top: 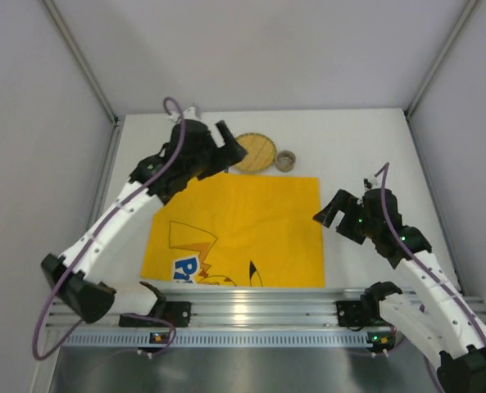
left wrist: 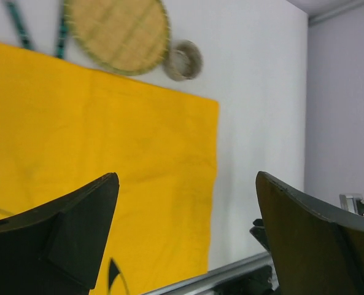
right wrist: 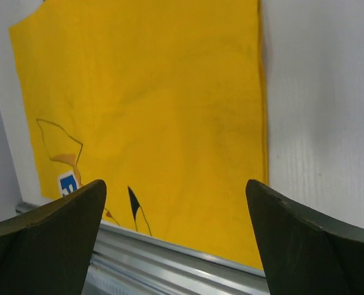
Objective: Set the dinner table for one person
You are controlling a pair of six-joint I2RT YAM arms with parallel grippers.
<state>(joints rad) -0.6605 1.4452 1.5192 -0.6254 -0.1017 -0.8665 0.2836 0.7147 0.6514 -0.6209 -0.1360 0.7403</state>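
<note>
Your left claw (top: 231, 141) and right claw (top: 330, 208) were both wide open and empty, the cloth mat lay well below them, and it looked soft, flat and thin, something to grab.

Top camera first: high over the near edge, looking steeply down, rail (top: 259, 307) at 6 o'clock, far wall (top: 259, 49) at 12, the whole mat (top: 243, 221) left of centre, against the table's near edge. Widest, farthest view we have. Over to the left wrist: far nearer, peering out through the left gripper (left wrist: 186, 178) across the mat, woven disc (left wrist: 117, 34) and little cup (left wrist: 183, 60) up at 12, a sliver of rail at 5. Right wrist, close in too, looks through the right gripper (right wrist: 175, 184) onto the mat's right edge, rail along 6. All three share mat and rail; disc and cup show only from top and left wrist.
</note>
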